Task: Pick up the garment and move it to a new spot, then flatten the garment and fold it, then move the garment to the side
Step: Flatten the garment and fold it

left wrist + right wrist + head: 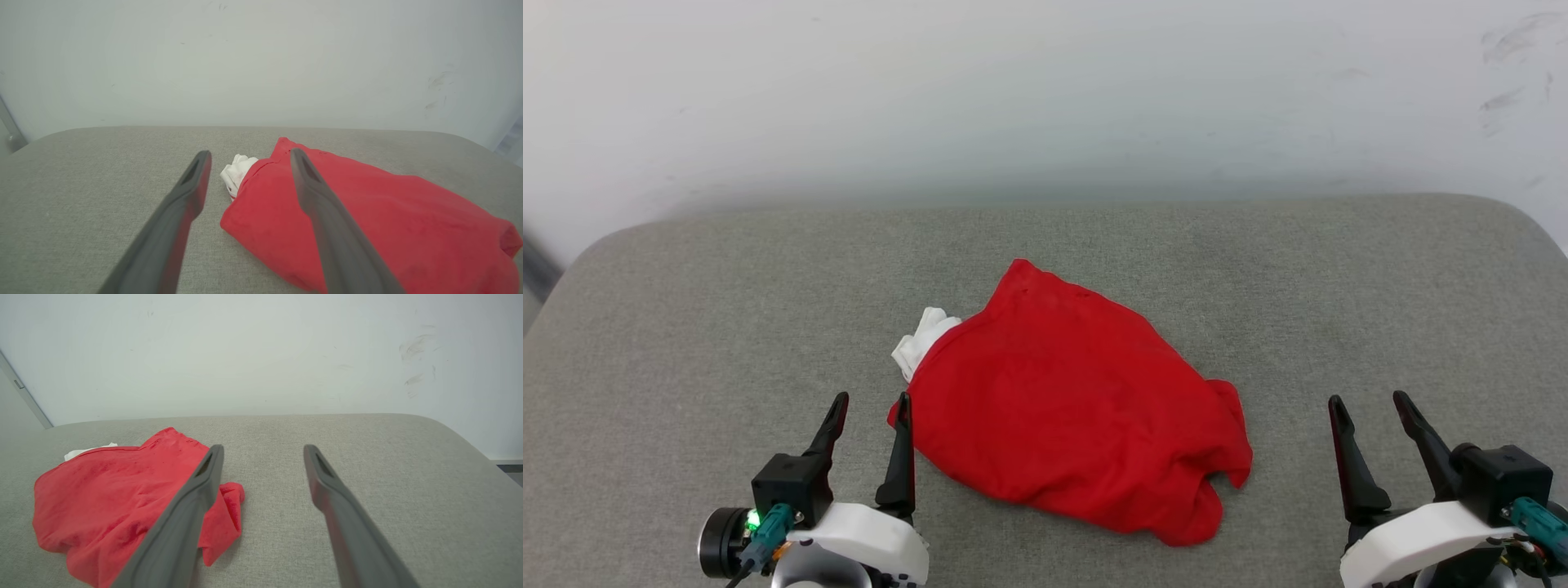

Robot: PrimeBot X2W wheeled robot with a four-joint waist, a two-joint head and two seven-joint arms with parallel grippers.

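Garment (1078, 408) bunched red, mid grey cushion (686, 327), white sleeve (923, 343) poking from its far-left edge. Left gripper (872, 400) released, 1 finger at near-left hem, contact unclear. Right gripper (1368, 398) released, well apart right. Bare cushion all round; wall (1045, 82) far.

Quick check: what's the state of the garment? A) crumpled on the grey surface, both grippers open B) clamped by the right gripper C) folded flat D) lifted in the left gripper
A: the garment lies bunched on the grey surface, and the left gripper and right gripper both stand open, neither closed on it.
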